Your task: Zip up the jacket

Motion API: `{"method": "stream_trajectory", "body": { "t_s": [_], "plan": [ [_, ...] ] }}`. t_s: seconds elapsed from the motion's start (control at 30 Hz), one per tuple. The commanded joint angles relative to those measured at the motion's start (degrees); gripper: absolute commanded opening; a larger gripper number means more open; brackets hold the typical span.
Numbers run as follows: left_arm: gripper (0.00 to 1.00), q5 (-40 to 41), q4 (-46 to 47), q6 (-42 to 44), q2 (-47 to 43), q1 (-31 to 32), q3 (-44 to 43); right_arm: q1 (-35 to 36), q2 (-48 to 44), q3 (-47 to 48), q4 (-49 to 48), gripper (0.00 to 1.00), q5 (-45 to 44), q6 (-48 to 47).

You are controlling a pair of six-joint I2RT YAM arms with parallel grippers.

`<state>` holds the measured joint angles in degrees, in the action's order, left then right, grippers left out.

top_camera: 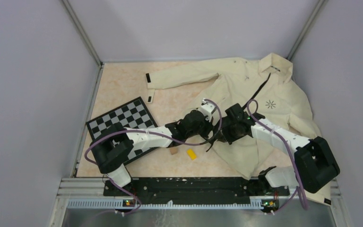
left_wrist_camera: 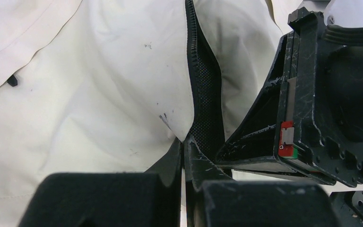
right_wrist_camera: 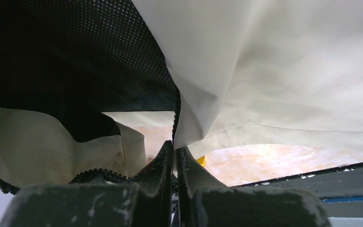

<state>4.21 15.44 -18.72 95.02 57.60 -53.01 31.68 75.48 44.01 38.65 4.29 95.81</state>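
The left gripper [left_wrist_camera: 184, 163] and right gripper [right_wrist_camera: 174, 158] each clamp the jacket [left_wrist_camera: 99, 94] beside its zipper [left_wrist_camera: 192, 52]. A tug could slip the thin fabric from between the jaws, misaligning the teeth.

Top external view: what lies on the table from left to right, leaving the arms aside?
Checkerboard → small tan piece → small yellow piece → body of the jacket → its black starburst logo. The sleeve reaches back leftward as far as the board, so it is left out of the order.
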Motion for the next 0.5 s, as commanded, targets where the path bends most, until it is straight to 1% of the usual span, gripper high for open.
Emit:
{"method": "stream_trajectory", "body": {
  "t_s": [0.0, 0.47],
  "plan": [
    [0.0, 0.8, 3.3, 1.0, -0.5, 0.5, 0.0, -0.9, -1.0, 1.7, 0.0, 0.0, -1.0, 0.8],
    [0.0, 1.2, 3.1, 2.6, 0.0, 1.5, 0.0, -1.9, -1.3, 1.3, -0.5, 0.0, -1.7, 0.8]
  ]
}}
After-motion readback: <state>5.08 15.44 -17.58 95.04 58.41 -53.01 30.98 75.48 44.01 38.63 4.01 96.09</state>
